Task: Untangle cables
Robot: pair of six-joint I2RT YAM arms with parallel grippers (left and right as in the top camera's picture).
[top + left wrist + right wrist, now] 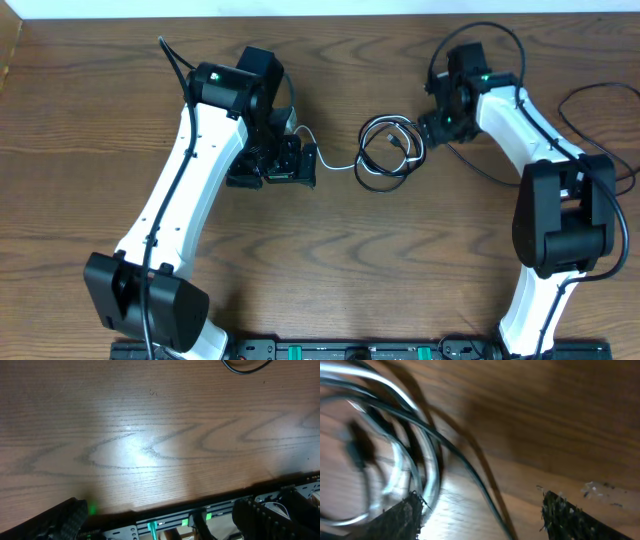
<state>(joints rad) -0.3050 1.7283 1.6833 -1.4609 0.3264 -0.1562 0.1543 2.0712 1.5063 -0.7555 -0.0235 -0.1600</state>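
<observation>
Cables (388, 148): you have them partly coiled in one small heap at the middle of the table (330, 260), between the two arms; a black length runs out past the right arm. Black and white loops overlap there, so you cannot follow any single cord through the heap.
White cord (340, 164): one strand leaves the heap to the left and ends just beside the left gripper. From overhead you cannot tell whether it touches.
Left gripper (290, 160) (160, 507): overhead it is dark against its own wrist and hard to read. In its wrist view the fingers (60, 520) sit cut off at the bottom corners, spread wide, with bare wood between them and nothing held.
Right gripper (425, 128) (480, 510): it sits at the right edge of the heap. Your wrist view is blurred, yet the fingers (402, 517) stand well apart, and a black strand (470, 475) runs between them unpinched.
Plug ends: too small overhead and too blurred up close for you to pick out.
Black loop (245, 367): cut off by the top edge of the left wrist view, so you cannot tell which cord it belongs to.
</observation>
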